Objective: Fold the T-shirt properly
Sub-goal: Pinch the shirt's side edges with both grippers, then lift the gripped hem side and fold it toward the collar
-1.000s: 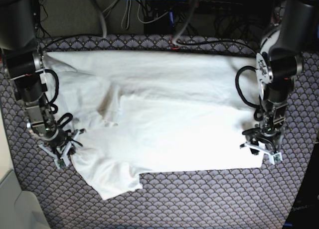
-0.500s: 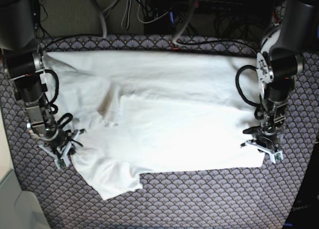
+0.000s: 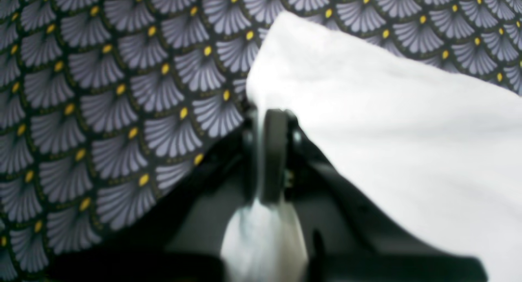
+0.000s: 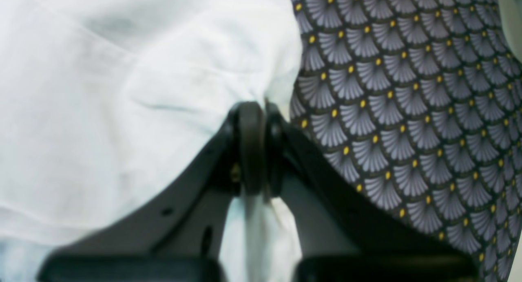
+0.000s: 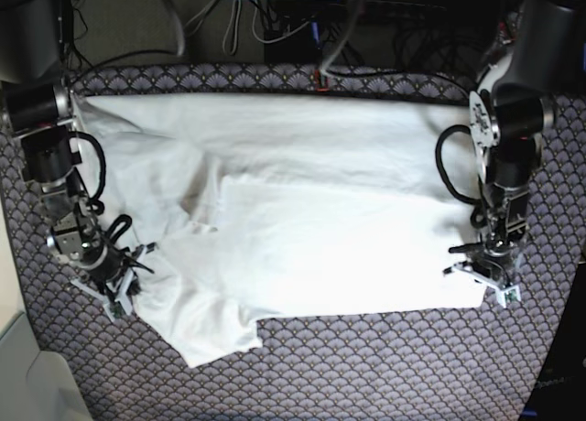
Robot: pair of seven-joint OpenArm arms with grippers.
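Left gripper point(image 5: 488, 282) and right gripper point(image 5: 117, 297) each clamped on T-shirt point(image 5: 302, 220) edges.

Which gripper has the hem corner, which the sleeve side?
The left gripper pinches the T-shirt at its straight hem corner; the right gripper clamps the rumpled sleeve side.
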